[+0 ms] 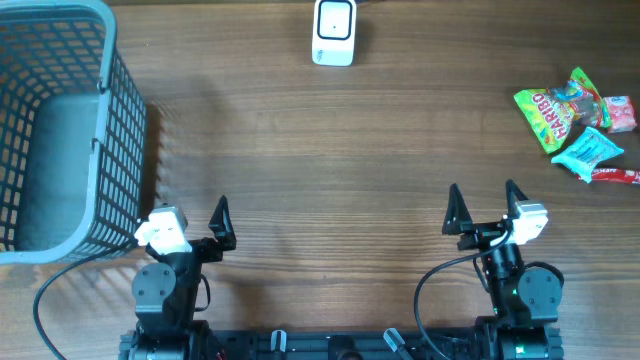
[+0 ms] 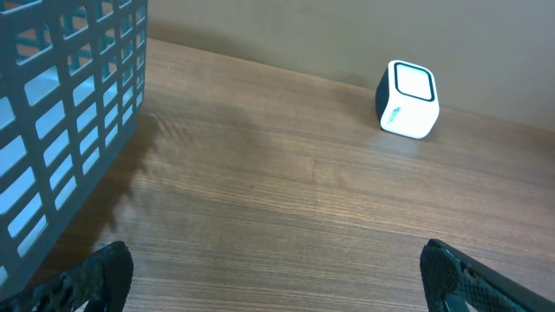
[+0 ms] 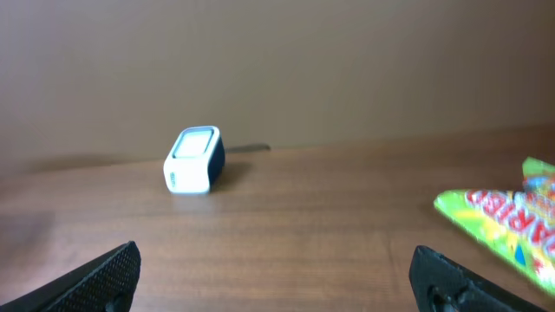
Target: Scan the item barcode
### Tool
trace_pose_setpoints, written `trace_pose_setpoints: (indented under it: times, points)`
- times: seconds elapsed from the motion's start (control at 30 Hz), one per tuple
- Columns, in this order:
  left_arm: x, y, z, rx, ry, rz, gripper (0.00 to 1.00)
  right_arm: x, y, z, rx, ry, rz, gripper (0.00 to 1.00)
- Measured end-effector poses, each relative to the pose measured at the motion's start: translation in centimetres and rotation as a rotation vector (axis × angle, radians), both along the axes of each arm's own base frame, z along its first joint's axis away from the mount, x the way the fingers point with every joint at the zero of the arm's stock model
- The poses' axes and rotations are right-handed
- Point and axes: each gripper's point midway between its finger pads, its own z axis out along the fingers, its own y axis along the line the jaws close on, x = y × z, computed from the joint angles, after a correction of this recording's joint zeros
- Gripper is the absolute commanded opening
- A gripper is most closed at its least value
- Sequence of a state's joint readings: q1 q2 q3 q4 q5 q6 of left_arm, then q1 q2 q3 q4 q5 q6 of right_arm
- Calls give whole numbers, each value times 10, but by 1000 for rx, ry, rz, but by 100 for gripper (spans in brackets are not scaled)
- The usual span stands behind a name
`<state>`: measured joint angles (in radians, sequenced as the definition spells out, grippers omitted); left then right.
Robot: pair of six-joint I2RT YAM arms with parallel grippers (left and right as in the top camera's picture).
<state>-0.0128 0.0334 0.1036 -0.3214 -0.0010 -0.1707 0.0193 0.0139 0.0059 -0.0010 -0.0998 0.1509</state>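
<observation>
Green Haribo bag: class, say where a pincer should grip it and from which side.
Probably from above, with the right pincer, pinching across the narrow width of the green Haribo bag: it lies flat on the table, and smaller packets crowd its right end.

The left arm (image 1: 160, 290) and the right arm (image 1: 525, 290) sit folded low, well apart. The left gripper (image 1: 190, 215) and the right gripper (image 1: 482, 198) both point forward, jaws spread wide and holding nothing. In each wrist view the dark fingertips (image 2: 100, 276) show only at the bottom corners.
</observation>
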Motion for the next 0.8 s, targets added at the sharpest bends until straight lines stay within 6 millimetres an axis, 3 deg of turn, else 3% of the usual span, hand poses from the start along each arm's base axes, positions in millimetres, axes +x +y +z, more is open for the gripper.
trace_pose_setpoints:
  times: [0.8]
  points:
    - [0, 0, 0, 0, 0, 0, 100, 0, -1, 0, 0, 0, -8, 99]
